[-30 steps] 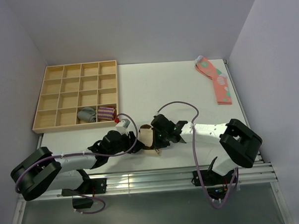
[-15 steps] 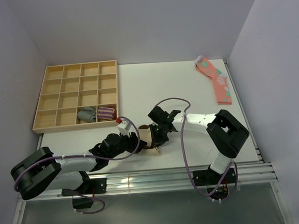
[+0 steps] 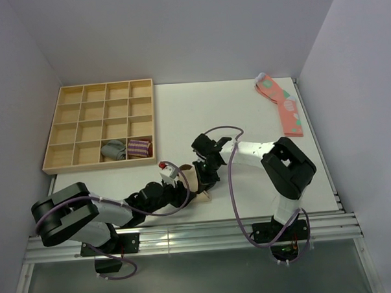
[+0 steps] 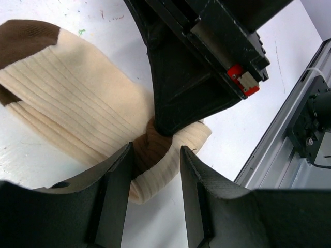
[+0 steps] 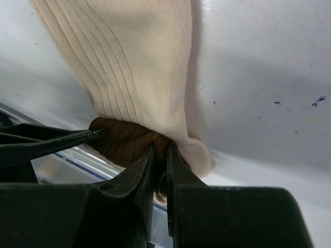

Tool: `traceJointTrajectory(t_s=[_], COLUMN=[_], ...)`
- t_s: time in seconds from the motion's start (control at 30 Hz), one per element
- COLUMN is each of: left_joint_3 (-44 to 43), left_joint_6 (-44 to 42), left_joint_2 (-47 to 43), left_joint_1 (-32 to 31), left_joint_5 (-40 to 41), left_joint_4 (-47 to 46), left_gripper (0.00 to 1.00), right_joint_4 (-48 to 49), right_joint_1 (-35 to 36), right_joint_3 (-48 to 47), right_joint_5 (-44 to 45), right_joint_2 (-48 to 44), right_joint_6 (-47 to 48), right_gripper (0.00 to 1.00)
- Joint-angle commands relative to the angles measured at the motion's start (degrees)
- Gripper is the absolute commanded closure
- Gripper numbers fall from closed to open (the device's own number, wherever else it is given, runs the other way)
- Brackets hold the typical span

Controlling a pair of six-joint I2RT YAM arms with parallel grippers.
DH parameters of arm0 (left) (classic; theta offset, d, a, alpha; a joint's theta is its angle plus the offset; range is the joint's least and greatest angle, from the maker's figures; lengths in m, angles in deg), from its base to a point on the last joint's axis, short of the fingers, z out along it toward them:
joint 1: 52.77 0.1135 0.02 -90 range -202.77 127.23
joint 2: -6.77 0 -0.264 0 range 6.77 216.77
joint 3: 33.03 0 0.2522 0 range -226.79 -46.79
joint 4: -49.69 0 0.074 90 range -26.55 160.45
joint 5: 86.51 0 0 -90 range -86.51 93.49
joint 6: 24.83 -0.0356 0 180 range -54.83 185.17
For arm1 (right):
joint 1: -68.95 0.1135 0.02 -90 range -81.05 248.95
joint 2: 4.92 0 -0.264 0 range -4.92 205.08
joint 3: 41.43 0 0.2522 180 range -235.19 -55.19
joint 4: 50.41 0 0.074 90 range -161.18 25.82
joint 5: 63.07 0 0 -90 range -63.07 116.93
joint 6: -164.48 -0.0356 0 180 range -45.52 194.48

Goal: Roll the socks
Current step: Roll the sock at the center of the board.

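**Socks** [image 4: 77, 98]: one beige ribbed pair with dark brown bands, lying flat on the white table [image 3: 181, 114] near its front edge, between the two arms. One brown end is bunched into a small wad, which looks like the start of a roll. The rest of the length lies flat and unrolled.

**Right gripper** [image 5: 160, 155]: tilted down onto the wad. Its fingers are almost together and pinch a fold of the brown fabric. My guess is that it is there to pin the tucked end so it cannot spring open.

**Left gripper** [image 4: 155, 175]: comes in low from the opposite side. Its fingers stand apart by the thickness of the wad, one on each flank, and have not yet closed on it. It looks placed to steady the bundle while the other arm works.

**Wooden tray** [image 3: 79, 167]: sits at the back left, well apart from the work. A grey roll [image 3: 113, 150] and a purple-striped roll [image 3: 139, 148] sit in neighbouring compartments of its front row, probably filed there as finished pairs.

**Pink socks** [image 3: 281, 104]: lie flat at the far right corner, untouched.

**Progress**: early, by my reckoning, since only the cuff end is gathered. With both grippers crowded onto one small wad, the fabric could slip free if the right one lets go.
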Motion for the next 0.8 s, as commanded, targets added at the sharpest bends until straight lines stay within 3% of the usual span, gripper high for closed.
traceJointTrajectory(t_s=[0.0, 0.6, 0.77], left_joint_3=[0.4, 0.5, -0.7], left_joint_6=[-1.4, -0.4, -0.2], left_joint_2=[1.4, 7.7, 8.5], left_joint_1=[-0.8, -3.7, -4.2], left_joint_5=[0.7, 1.1, 2.2], left_joint_4=[-4.9, -7.2, -4.7], left_gripper=[0.54, 0.54, 0.65], right_joint_4=[-4.8, -6.0, -5.2], right_joint_1=[-0.7, -1.5, -1.5], right_joint_3=[0.2, -2.0, -1.7], right_joint_5=[5.6, 4.4, 3.9], right_joint_2=[2.6, 4.3, 4.0], right_joint_6=[3.3, 3.7, 3.5], right_gripper=[1.00, 1.00, 1.00])
